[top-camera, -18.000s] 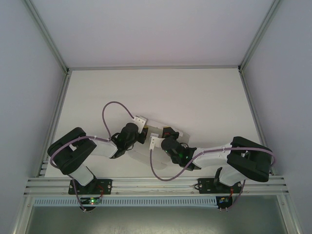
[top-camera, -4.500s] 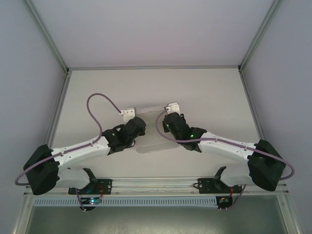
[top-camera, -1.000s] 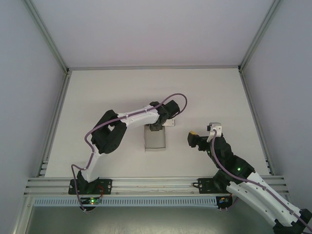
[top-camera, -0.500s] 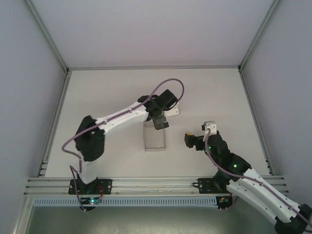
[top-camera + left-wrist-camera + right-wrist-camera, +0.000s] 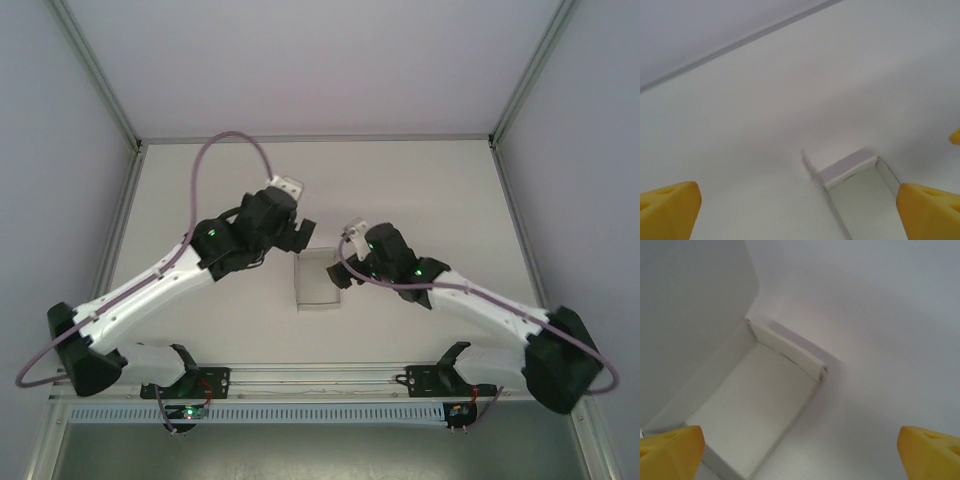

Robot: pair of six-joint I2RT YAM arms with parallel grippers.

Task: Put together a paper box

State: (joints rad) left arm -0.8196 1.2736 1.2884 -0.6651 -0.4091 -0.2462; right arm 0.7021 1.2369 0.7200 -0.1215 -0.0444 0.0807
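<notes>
Pulling back from the paper box (image 5: 318, 285), the left gripper (image 5: 297, 233) now hangs just off its far left corner, jaws spread wide and holding nothing; a moment ago it was reaching in over the box's far end. The right gripper (image 5: 345, 268), also spread and empty, has swung in from well off to the right and now sits at the far right corner. To my eye one fold has just been let go and the right arm is lining up for the next. The box stands mid-table (image 5: 430, 190), open-topped, with a tall white panel rising along one side, and nothing lies inside it.
</notes>
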